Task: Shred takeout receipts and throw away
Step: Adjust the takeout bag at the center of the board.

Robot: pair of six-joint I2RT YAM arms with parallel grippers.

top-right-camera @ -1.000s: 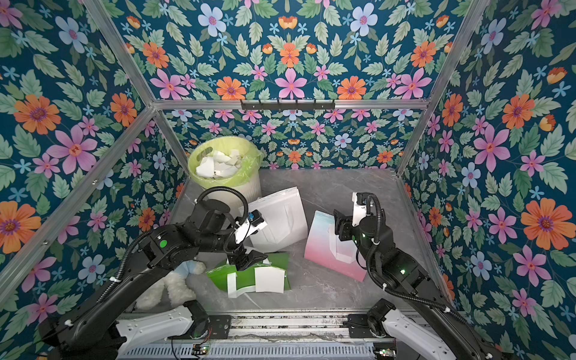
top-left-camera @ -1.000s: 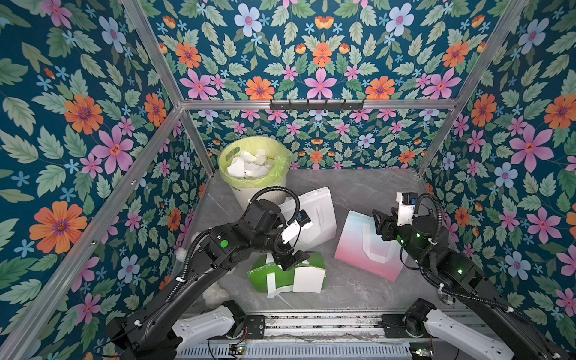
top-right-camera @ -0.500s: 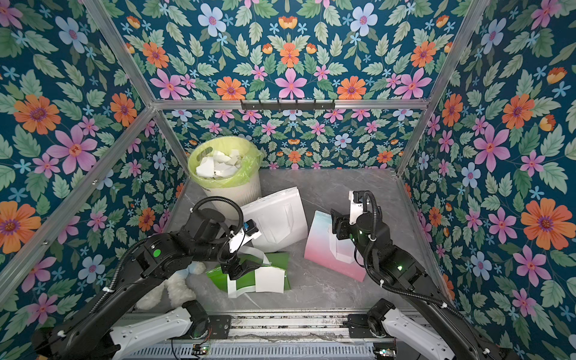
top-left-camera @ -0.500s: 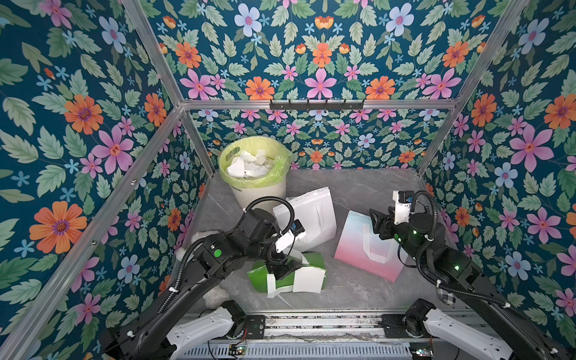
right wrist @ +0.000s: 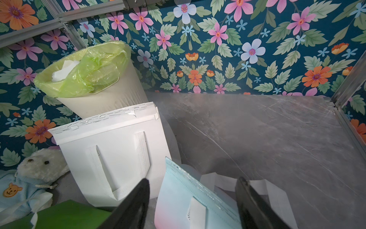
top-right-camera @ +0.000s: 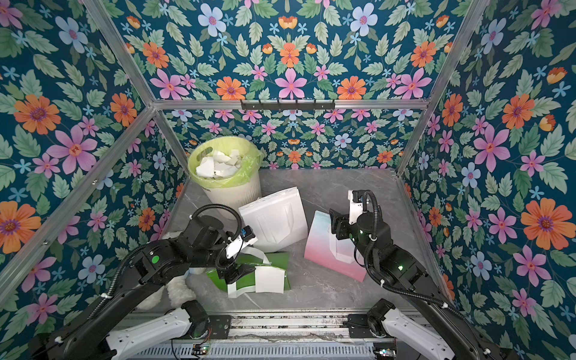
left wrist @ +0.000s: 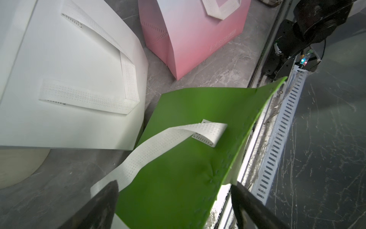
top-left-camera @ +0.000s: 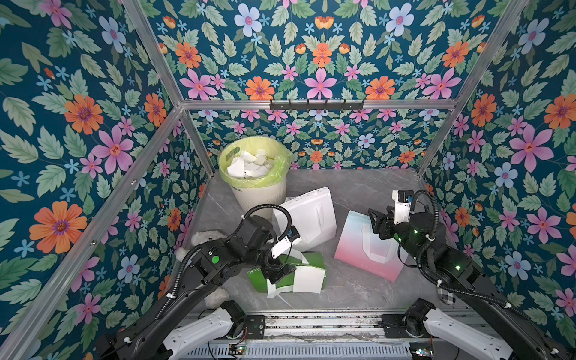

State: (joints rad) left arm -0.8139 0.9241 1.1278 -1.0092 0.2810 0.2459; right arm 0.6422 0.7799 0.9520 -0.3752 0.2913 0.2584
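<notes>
left gripper [top-left-camera: 280,274]: jaws wide apart, green bag [top-left-camera: 313,260] flap between them, nothing clamped; takeout receipt [top-left-camera: 307,279] flat on that bag, just beside its fingertips | right gripper [top-left-camera: 375,222]: jaws apart, empty, over pink bag [top-left-camera: 358,261] top edge

White receipt [top-left-camera: 309,279] — flat, blank — lying on green bag [top-left-camera: 315,259].

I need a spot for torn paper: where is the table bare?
Bare: the table's far right corner, behind the pink bag and beside the white bag; a strip between green bag and pink bag. Crowded: left, around the bin.
</notes>
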